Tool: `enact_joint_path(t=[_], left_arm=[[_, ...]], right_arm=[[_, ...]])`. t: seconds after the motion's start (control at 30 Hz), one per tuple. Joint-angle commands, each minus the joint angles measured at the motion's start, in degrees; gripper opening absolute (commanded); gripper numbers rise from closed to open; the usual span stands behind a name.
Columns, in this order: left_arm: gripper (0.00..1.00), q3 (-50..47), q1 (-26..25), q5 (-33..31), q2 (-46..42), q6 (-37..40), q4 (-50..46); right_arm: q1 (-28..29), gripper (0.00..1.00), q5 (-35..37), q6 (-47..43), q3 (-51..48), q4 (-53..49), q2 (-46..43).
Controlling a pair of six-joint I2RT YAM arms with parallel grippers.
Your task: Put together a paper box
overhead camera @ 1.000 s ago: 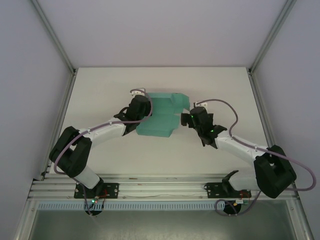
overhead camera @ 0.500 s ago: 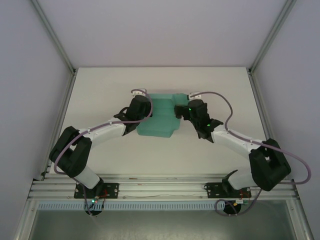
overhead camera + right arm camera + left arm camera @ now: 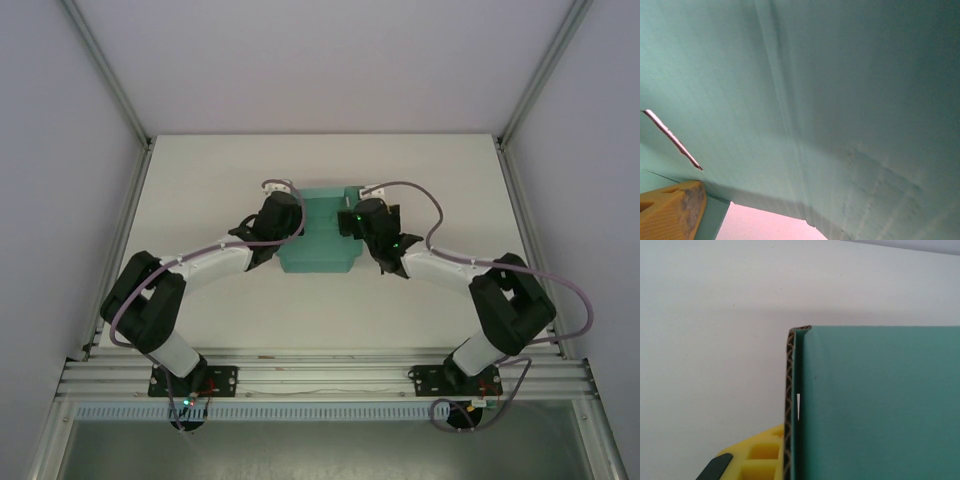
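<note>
Your paper box [image 3: 316, 248] sits a little beyond the middle of the white table [image 3: 200, 180], between the two arms, with its long sides running from left to right. Bare table surface shows on every side of it: a wide band to the left and to the right before the enclosure walls [image 3: 60, 150] and their metal posts, and a narrower band beyond it before the back wall. The left gripper [image 3: 292, 214] is at the box's left edge and closed tight on that wall. In the left wrist view the raw corrugated edge of the wall stands upright right in front of the camera, with one yellow finger [image 3: 757, 456] against its outer side and open table past it. The right gripper [image 3: 350, 218] is over the far right corner of the box with its jaws spread wide. Its wrist view has teal card very close, showing a fold crease and a short slit, with one orange-yellow finger [image 3: 670, 210] at the lower left. You cannot tell whether that finger touches the card. Whether anything lies inside the box cannot be made out.
</note>
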Motion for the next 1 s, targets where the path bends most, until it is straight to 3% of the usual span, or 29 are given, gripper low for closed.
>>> enact_joint_path(t=[0.0,0.27,0.43,0.57,0.63,0.97], left_arm=[[0.0,2.4,-0.4,-1.3,-0.1,-0.6,-1.0],[0.0,2.4,-0.1,-1.7,0.0,1.4,-0.6],[0.0,1.8,-0.1,0.1,-0.4,2.5,0.8],[0.0,1.5,-0.1,1.4,-1.0,3.0,1.0],[0.0,1.3,-0.1,2.3,-1.3,3.2,1.2],[0.0,1.2,-0.1,4.7,-1.5,3.7,1.5]], right_arm=[[-0.1,1.0,3.9,1.4,-1.3,-2.0,-5.7],[-1.0,1.0,-3.7,2.4,-9.7,-12.7,-31.5],[-9.1,0.96,-9.0,5.1,-10.3,-16.9,-40.2],[-17.4,0.91,-18.0,5.3,-8.4,-20.1,-38.1],[-20.2,0.84,-24.2,3.6,-6.7,-21.0,-34.8],[-21.2,0.67,-50.1,-6.0,0.6,-20.4,-19.8]])
